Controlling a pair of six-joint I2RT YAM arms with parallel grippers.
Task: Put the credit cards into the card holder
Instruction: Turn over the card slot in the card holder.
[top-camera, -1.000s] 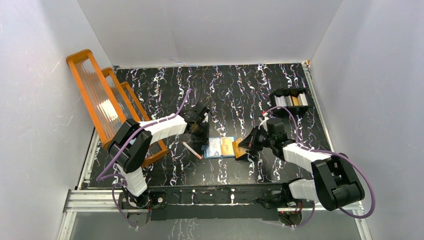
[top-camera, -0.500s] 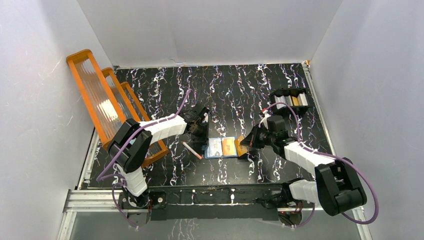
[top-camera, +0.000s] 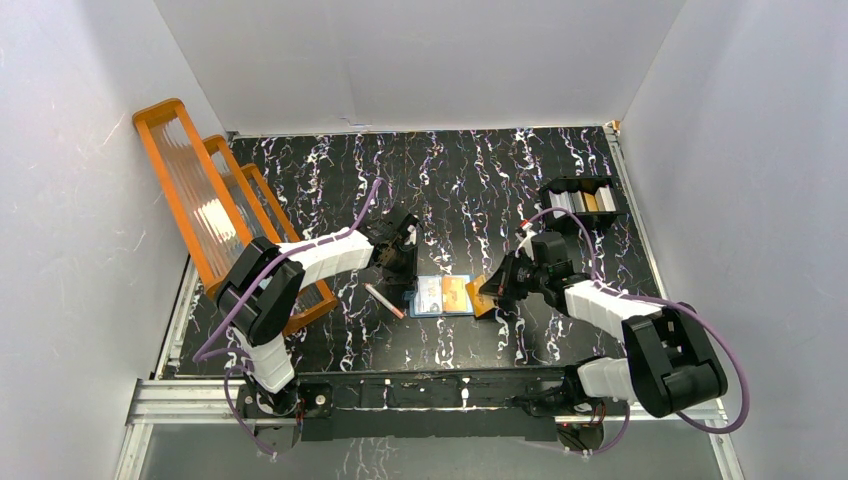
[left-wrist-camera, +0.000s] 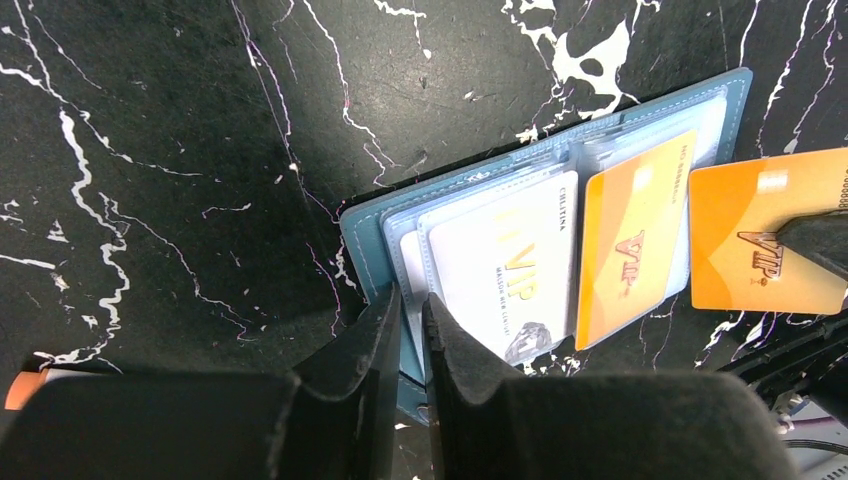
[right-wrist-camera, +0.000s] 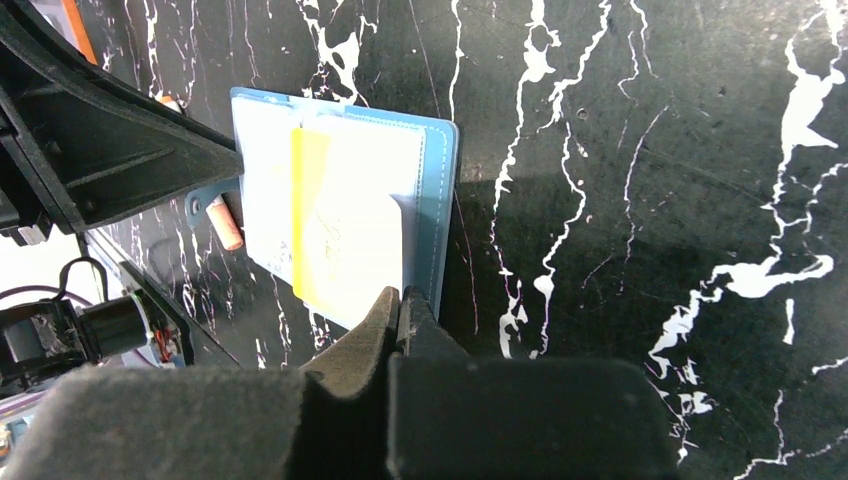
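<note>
- Top view: the card holder (top-camera: 441, 296) lies open on the black marbled desk (top-camera: 450, 180), between the two arms. The left end effector (top-camera: 398, 279) is at its left edge, and the right end effector (top-camera: 492, 292) is at its right side, carrying a loose orange card (top-camera: 480, 300). A pink-brown pen (top-camera: 384, 300) lies just left of the holder. An orange rack (top-camera: 200, 200) stands at the far left, and a black tray (top-camera: 583, 200) is at the far right.
- Left wrist view: the left end effector's fingers (left-wrist-camera: 370, 345) are nearly closed, pinching the holder's teal cover edge. A white card (left-wrist-camera: 510, 270) and an orange pocketed card (left-wrist-camera: 630, 250) sit in the clear pockets. The loose orange card lies just beside the holder's right edge, with a dark fingertip on its right side.
- Right wrist view: the right end effector's fingers are pressed together on the near edge of the loose card, which looks pale here and overlaps the open holder.
</note>
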